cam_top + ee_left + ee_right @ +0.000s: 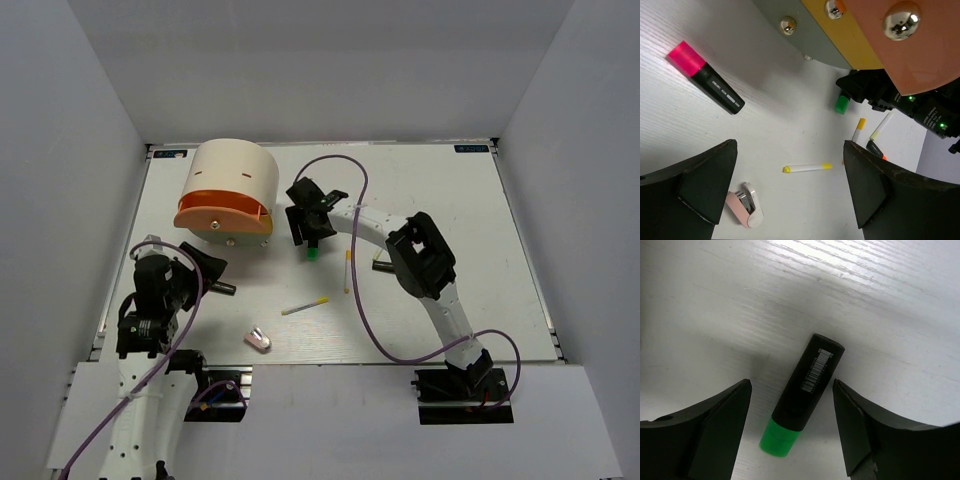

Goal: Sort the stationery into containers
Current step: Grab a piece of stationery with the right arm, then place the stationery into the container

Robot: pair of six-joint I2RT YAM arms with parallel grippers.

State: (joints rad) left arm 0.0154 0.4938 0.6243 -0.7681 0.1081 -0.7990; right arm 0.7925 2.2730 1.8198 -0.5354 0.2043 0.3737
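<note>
Right claw point(790, 383) gaped wide, empty; green marker point(807, 385) lay flat between its fingers; left claw point(789, 145) gaped empty too.

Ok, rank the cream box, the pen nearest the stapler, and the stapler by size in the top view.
1. Cream box, by far.
2. Pen, longer but thin.
3. Stapler, shorter, stubbier; close to the pen.

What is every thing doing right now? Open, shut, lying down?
Left gripper: open, empty.
Right gripper: open, nothing gripped.
Green marker: lying flat, capped, between the right jaws.
Pink marker: lying flat, capped.
Stapler: lying loose.
White-and-yellow pen: lying flat.
Container: drawer looks partly pulled out.
</note>
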